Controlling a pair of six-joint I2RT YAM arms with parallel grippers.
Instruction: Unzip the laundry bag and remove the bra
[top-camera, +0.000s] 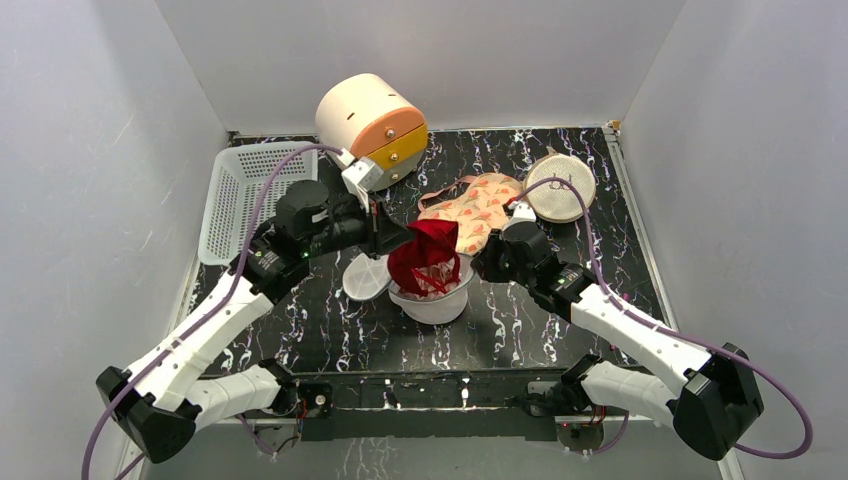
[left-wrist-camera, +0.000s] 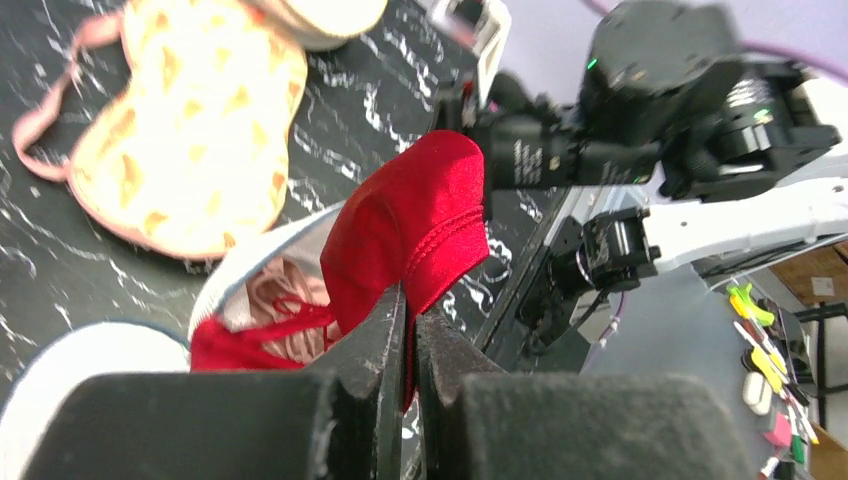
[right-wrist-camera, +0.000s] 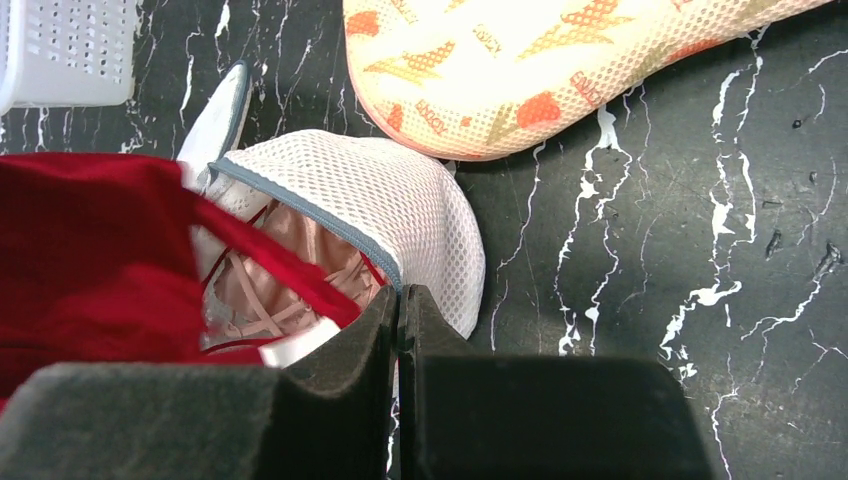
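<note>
The white mesh laundry bag (top-camera: 432, 303) stands open mid-table, its blue-grey rim (right-wrist-camera: 300, 215) unzipped and its lid flap (top-camera: 364, 279) hanging to the left. A red bra (top-camera: 426, 254) rises halfway out of it, one cup lifted and its straps still inside over pink fabric. My left gripper (top-camera: 400, 240) comes in from the left and is shut on the raised red cup (left-wrist-camera: 412, 235). From the right, my right gripper (top-camera: 481, 266) is shut on the bag's rim, where white mesh (right-wrist-camera: 400, 195) shows just beyond the fingertips (right-wrist-camera: 380, 310).
A cream mesh pouch with an orange print (top-camera: 480, 208) lies behind the bag. A beige round mesh pouch (top-camera: 560, 186) sits at the back right. A white perforated basket (top-camera: 248, 195) stands at the back left, beside a cream and orange drum (top-camera: 372, 126).
</note>
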